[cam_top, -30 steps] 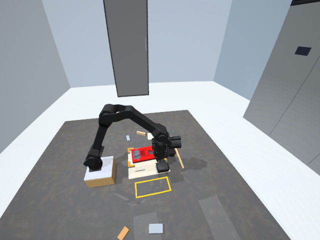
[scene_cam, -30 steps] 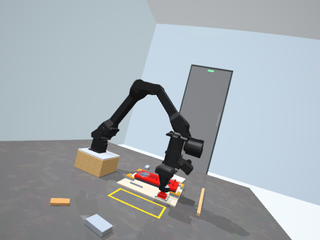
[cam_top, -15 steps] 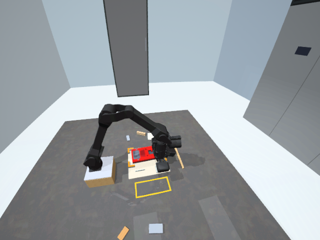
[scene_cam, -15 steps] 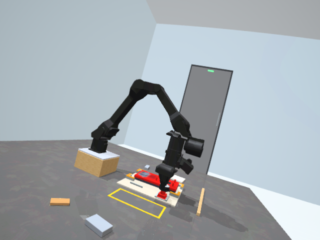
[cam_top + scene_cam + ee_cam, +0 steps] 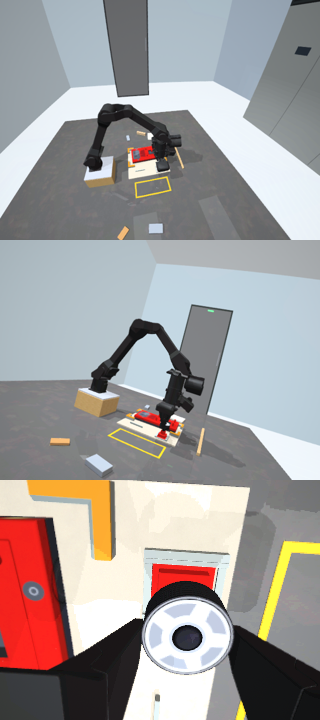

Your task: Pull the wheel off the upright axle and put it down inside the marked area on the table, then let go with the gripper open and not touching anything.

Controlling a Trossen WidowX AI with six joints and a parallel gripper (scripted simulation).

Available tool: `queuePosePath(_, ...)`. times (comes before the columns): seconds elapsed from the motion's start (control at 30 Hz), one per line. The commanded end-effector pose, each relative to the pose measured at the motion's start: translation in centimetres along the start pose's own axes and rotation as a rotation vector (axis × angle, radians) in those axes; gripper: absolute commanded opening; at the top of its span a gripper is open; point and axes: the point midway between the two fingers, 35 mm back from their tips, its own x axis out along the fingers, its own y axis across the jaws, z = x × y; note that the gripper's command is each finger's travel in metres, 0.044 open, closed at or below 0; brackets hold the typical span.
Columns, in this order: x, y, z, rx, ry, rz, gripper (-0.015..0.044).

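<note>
The black wheel with a white and pale-blue spoked face (image 5: 187, 661) is clamped across its sides between my fingers. My gripper (image 5: 163, 426) (image 5: 185, 630) is shut on it, over the red block (image 5: 162, 435) (image 5: 182, 575) in its pale grey frame. In the exterior view some of the red block's raised part shows below the fingertips. The wheel's hub shows as a dark round opening; no axle tip is seen sticking out, and whether the axle is still inside is hidden. The marked area, a yellow rectangle outline (image 5: 135, 189) (image 5: 162, 452) (image 5: 274, 592), lies on the table beside the board.
The cream board (image 5: 147, 172) (image 5: 124, 422) (image 5: 110, 585) also bears a red panel (image 5: 144, 158) (image 5: 148, 418) (image 5: 30, 630) between orange corner brackets. A wooden strip (image 5: 179, 157) (image 5: 200, 442) lies beyond the board's end. A pale block (image 5: 155, 228) (image 5: 98, 464) lies farther out.
</note>
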Motion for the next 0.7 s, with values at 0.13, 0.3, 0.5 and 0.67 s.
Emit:
queuePosePath(0.13,-0.64,0.0,0.07,0.0,-0.007,0.001,0.0)
queuePosePath(0.3,-0.8,0.0,0.07,0.0,-0.008,0.001,0.0)
queuePosePath(0.5,-1.0,0.0,0.07,0.001,-0.009,0.001,0.0)
queuePosePath(0.67,-1.17,-0.01,0.06,0.001,-0.009,0.001,0.0)
